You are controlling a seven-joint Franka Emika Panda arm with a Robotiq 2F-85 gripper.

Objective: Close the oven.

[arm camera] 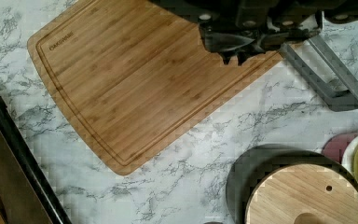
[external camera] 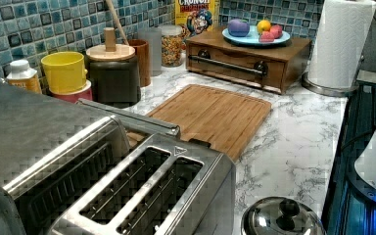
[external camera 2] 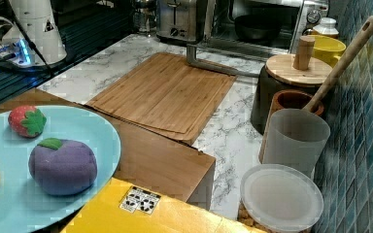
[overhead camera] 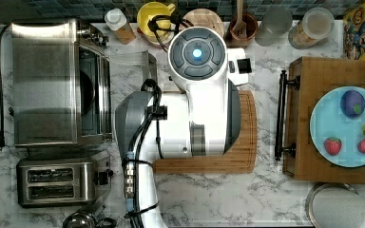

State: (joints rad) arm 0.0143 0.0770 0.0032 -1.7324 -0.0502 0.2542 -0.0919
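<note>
The arm (overhead camera: 197, 95) is covering most of the cutting board (overhead camera: 247, 142) in the top view, and the oven (overhead camera: 43, 80) is sitting at its nine o'clock, its door hanging open and partly hidden under the arm. In the right view a dark pan (external camera 2: 257, 26) is lying inside the oven. The gripper (arm camera: 233, 58) is hovering over the board's edge with fingertips pressed together, grasping nothing. The blue plate (overhead camera: 323, 118) is carrying toy fruit, and the brown cup (external camera 2: 291, 99) is holding a wooden spoon (external camera 2: 345, 56)
</note>
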